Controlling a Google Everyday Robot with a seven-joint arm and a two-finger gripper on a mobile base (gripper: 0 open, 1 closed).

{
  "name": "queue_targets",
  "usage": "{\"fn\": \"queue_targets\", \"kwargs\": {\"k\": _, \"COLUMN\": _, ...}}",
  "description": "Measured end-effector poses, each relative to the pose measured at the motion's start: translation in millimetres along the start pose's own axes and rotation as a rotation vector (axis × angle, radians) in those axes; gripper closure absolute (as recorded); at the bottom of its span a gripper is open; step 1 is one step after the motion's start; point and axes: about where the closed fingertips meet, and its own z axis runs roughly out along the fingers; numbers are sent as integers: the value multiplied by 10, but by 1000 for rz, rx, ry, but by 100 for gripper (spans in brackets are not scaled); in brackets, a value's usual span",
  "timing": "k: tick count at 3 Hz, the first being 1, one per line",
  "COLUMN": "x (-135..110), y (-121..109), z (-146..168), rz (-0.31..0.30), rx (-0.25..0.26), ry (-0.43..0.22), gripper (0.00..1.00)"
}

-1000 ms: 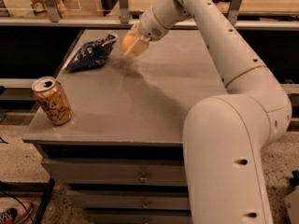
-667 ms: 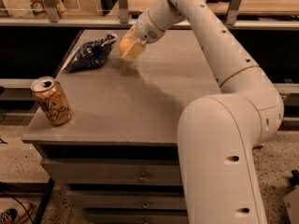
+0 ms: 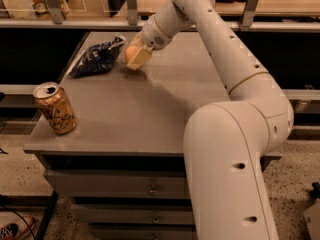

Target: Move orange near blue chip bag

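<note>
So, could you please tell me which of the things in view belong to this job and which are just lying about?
Part of the job:
- blue chip bag, at the far left of the table
- orange, being let go by the gripper right beside that bag

Just lying about:
- drink can, upright near the front left corner
- shoe, on the floor

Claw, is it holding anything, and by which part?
The claw, beside the blue chip bag, is letting go of the orange.
</note>
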Motion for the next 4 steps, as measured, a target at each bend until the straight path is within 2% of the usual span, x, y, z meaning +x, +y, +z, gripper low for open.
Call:
{"fn": "queue_targets", "kwargs": {"k": 2, "x": -2, "y": 23, "z": 18, "rz": 8, "rx": -14, "ry": -5, "gripper": 13}}
{"fn": "queue_targets", "kwargs": {"k": 3, "x": 16, "y": 27, "z": -5, "rz": 9, "rx": -14, "ry": 2, "gripper": 0}}
{"fn": "queue_targets", "kwargs": {"k": 4, "x": 16, "y": 27, "z": -3, "rz": 9, "rx": -14, "ry": 2, "gripper": 0}}
